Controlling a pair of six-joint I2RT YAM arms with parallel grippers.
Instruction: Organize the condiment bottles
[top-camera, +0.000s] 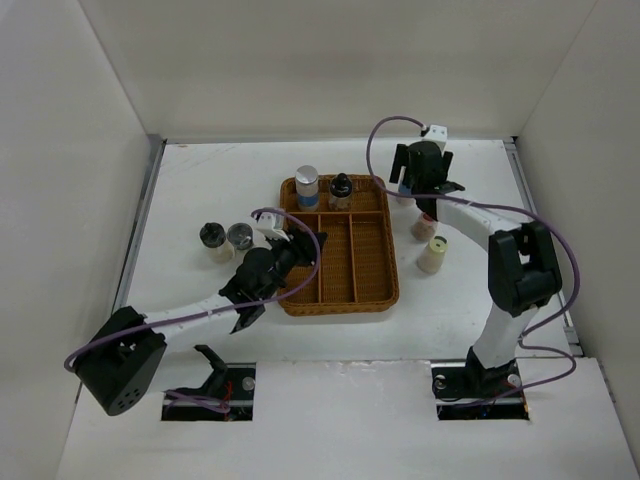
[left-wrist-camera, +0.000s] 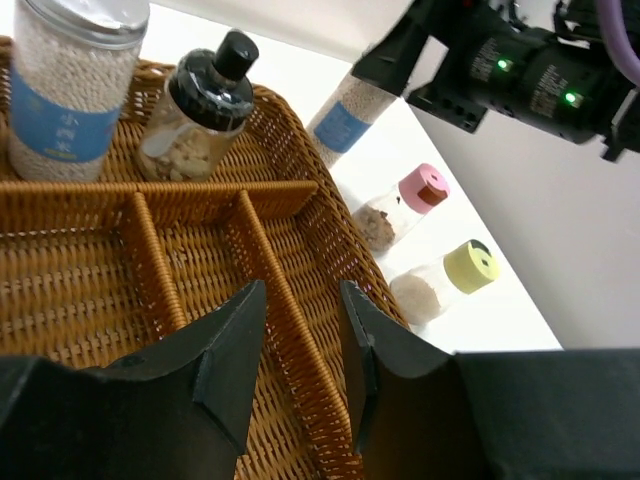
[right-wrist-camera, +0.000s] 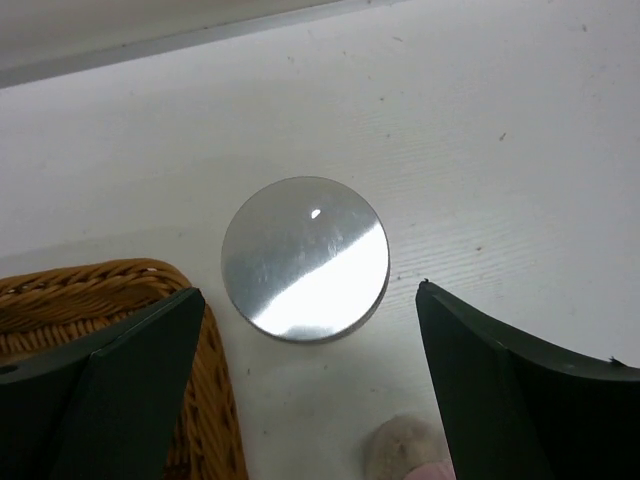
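A grey-capped cylinder (top-camera: 306, 186) and a black-topped shaker (top-camera: 341, 190) stand in the back compartment of the wicker tray (top-camera: 385, 290); both show in the left wrist view (left-wrist-camera: 70, 90) (left-wrist-camera: 195, 105). A black-topped shaker (top-camera: 212, 240) and a silver-topped one (top-camera: 240, 238) stand left of the tray. A pink-capped bottle (top-camera: 422, 226) and a yellow-capped one (top-camera: 433, 254) stand to its right. My right gripper (top-camera: 425, 182) hangs open above the second grey-capped cylinder (right-wrist-camera: 305, 258), jaws apart on either side. My left gripper (left-wrist-camera: 300, 330) is open and empty over the tray's dividers.
White walls close in the table on three sides. The tray's right rim (right-wrist-camera: 215, 400) lies just left of the cylinder under my right gripper. The pink-capped bottle (right-wrist-camera: 410, 450) stands close in front of that cylinder.
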